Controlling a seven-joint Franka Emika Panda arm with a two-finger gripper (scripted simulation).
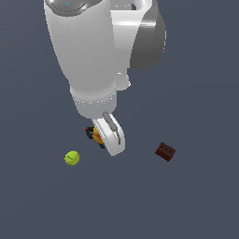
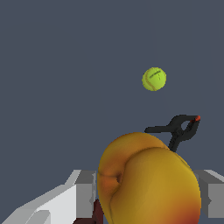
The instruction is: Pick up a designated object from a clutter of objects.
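White Panda arm (image 1: pixel 88 56) reaches down from the top of the exterior view, filling most of the upper half. Its gripper (image 1: pixel 108 140) sits low over the dark grey floor (image 1: pixel 196 200), white fingers (image 1: pixel 113 135) pointing down and toward the camera.

Designated fruit: an orange-yellow lump (image 1: pixel 97 136), only a sliver showing in the exterior view, tucked just behind the fingers on the exterior view's left. In the wrist view the same fruit (image 2: pixel 148 179) looms large between the two pale finger bodies (image 2: pixel 57 201), orange-yellow with a crease and a reddish flush at its lower edge. The fingers stand either side of it, spread about the fruit's width. Whether the pads actually press it cannot be told; contact points are hidden behind the fruit. Cannot tell whether it is lifted off the floor.

Black spring clamp (image 2: pixel 177 129) lies just beyond the fruit in the wrist view, with a small red tip. In the exterior view the clamp (image 1: pixel 88 132) shows as dark bits touching or right beside the fruit.

Yellow-green ball (image 1: pixel 72 158) rests apart from the group, to the exterior view's left and nearer the camera; in the wrist view it (image 2: pixel 154 78) lies past the clamp.

Dark red-brown block (image 1: pixel 165 151) lies well apart on the exterior view's right, tilted.
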